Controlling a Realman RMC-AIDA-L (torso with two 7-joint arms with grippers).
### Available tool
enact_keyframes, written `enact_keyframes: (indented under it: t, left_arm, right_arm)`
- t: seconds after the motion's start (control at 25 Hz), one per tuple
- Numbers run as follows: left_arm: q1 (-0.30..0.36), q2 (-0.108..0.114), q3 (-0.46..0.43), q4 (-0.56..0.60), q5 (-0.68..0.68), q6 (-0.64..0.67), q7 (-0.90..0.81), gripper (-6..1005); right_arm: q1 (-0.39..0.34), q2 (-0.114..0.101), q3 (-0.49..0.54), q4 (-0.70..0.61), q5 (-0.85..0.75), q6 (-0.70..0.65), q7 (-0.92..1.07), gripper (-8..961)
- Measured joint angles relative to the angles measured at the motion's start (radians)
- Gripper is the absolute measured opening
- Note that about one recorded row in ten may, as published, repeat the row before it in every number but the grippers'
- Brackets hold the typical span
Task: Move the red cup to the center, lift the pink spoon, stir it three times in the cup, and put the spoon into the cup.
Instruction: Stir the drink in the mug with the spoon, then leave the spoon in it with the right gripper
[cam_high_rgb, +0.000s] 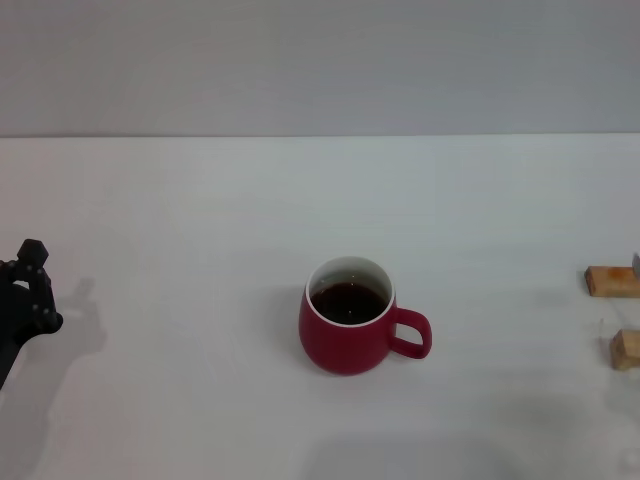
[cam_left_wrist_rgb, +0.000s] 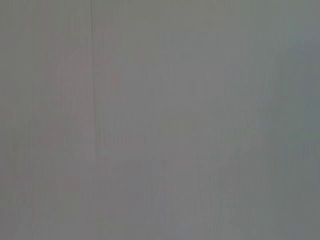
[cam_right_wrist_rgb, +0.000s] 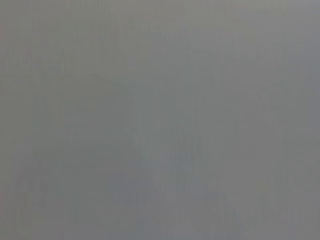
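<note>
Matte red cup holding dark liquid, alone at the middle of a white desk.

Nearest, the rounded, pot-bellied red cup (cam_high_rgb: 346, 330) stands upright on the white desk (cam_high_rgb: 200, 220), its white inside filled partway with dark liquid and its small loop handle turned toward the robot's right. At the left edge, level with the cup and well apart from it, the black left gripper (cam_high_rgb: 24, 300) is partly visible; whether its jaws are open or closed cannot be told. At the right edge lie two small tan wooden blocks (cam_high_rgb: 612, 281). Both wrist views show only plain grey surface.
</note>
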Motion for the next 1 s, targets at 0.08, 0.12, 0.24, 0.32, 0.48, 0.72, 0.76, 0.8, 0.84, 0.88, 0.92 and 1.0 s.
enact_keyframes:
  t: [0.08,0.12,0.24,0.32,0.48,0.72,0.76,0.8,0.84,0.88,0.92,1.0]
  left_arm:
    - [0.000,0.000,0.000,0.001,0.000,0.003,0.000,-2]
    - [0.000,0.000,-0.001,0.002,0.000,0.006,0.001,-2]
    - [0.000,0.000,-0.006,0.005,0.000,0.009,0.001,-2]
    - [0.000,0.000,-0.011,0.005,0.000,0.009,0.001,-2]
    - [-0.005,0.000,-0.017,0.005,0.000,0.005,0.001,-2]
    - [-0.014,-0.001,-0.025,0.008,0.000,-0.003,0.001,-2]
    - [-0.015,-0.001,-0.026,0.008,0.000,-0.005,0.001,-2]
    - [-0.017,-0.001,-0.026,0.008,0.000,-0.011,0.001,-2]
    - [-0.017,-0.001,-0.026,0.008,0.000,-0.011,0.001,-2]
    - [-0.017,-0.001,-0.026,0.008,0.000,-0.015,0.001,-2]
    - [-0.017,-0.001,-0.026,0.008,0.000,-0.017,0.001,-2]
    - [-0.017,0.000,-0.026,0.008,0.000,-0.023,0.001,-1]
  right_arm:
    - [0.006,-0.005,0.000,0.013,-0.007,-0.003,0.000,33]
    - [0.010,-0.008,-0.001,0.024,-0.017,-0.004,0.000,33]
    - [0.030,-0.015,0.000,0.059,-0.045,-0.005,0.000,33]
    - [0.051,-0.018,-0.001,0.075,-0.056,-0.003,0.000,32]
    - [0.096,-0.019,-0.002,0.101,-0.099,0.011,-0.001,32]
    - [0.161,0.001,-0.012,0.121,-0.134,0.064,-0.007,32]
    - [0.166,0.006,-0.012,0.122,-0.143,0.074,-0.017,32]
    - [0.170,0.011,-0.013,0.140,-0.158,0.097,-0.064,32]
    - [0.170,0.011,-0.013,0.140,-0.158,0.097,-0.064,32]
    - [0.172,0.012,-0.015,0.176,-0.164,0.125,-0.122,32]
    - [0.172,0.012,-0.015,0.176,-0.164,0.125,-0.122,32]
    - [0.178,0.011,-0.029,0.201,-0.166,0.143,-0.144,32]
